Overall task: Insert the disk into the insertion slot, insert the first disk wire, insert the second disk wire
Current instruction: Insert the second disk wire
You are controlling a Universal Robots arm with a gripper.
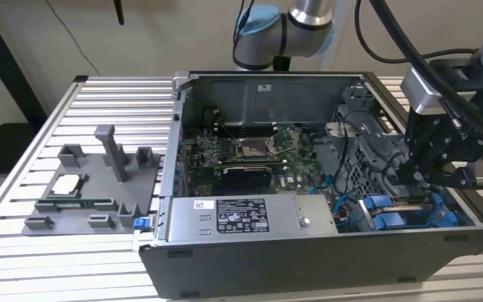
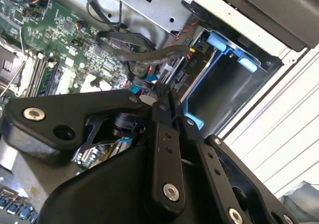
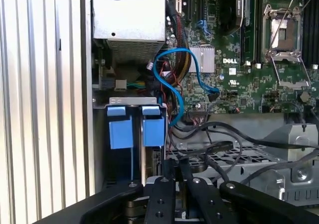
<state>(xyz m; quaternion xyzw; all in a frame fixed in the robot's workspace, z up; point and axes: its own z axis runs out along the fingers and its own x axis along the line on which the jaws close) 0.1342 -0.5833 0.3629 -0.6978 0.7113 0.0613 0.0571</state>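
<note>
The disk's blue carrier (image 1: 392, 217) sits in the drive bay at the case's front corner, on the exterior view's right. Its blue tabs show in the first wrist view (image 3: 132, 132) and the second wrist view (image 2: 227, 45). The drive's metal body is mostly hidden. My gripper (image 1: 416, 181) hangs inside the case just behind that bay. Its fingers are pressed together (image 2: 162, 98) (image 3: 173, 167) on the end of a black disk wire (image 3: 214, 147). This wire loops off over the metal cage. A second black wire (image 2: 144, 57), with a connector, runs past the fingertips toward the bay.
The open computer case (image 1: 309, 264) lies on a slatted metal table (image 1: 23, 251). Inside are the power supply (image 1: 250, 214), the motherboard (image 1: 250, 151) and a blue data cable (image 3: 174, 84). A grey fixture (image 1: 90, 182) stands on the exterior view's left.
</note>
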